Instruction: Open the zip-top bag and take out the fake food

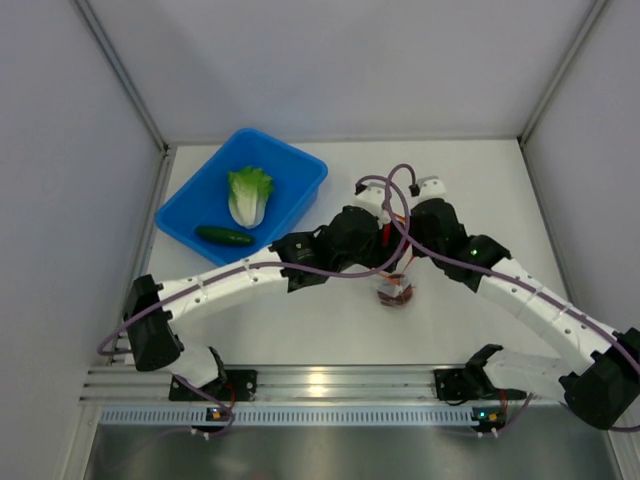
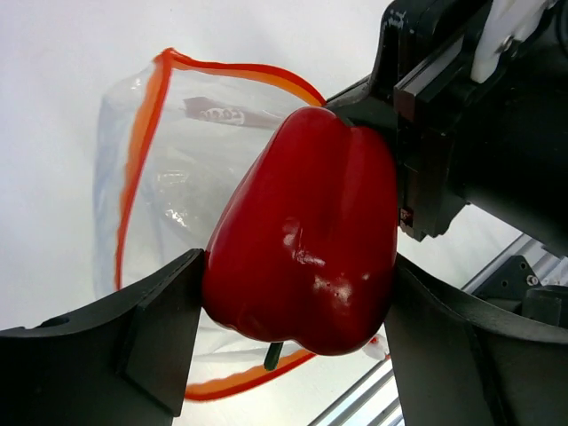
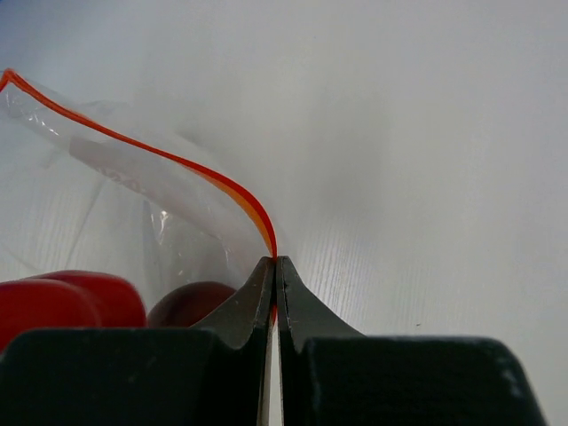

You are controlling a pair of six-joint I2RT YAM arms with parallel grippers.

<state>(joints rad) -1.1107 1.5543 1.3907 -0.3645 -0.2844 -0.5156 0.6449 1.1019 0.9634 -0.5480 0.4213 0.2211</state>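
The left tool (image 2: 293,266) is grasping the red pepper (image 2: 306,240) between its jaws, in front of the open mouth of the zip-top bag (image 2: 146,169), which is lying near the table's (image 1: 330,330) centre. The right tool (image 3: 275,271) is clenching the bag's orange-red zipper strip (image 3: 133,142). A dark purple-red round piece (image 3: 191,302) is sitting inside the bag. At ten o'clock, the blue bin (image 1: 195,205) is holding the lettuce head (image 1: 249,195) and cucumber (image 1: 224,236).

Open zip-top bag (image 2: 169,186); red pepper (image 2: 306,240) at its mouth; dark piece (image 3: 191,303) seemingly inside.
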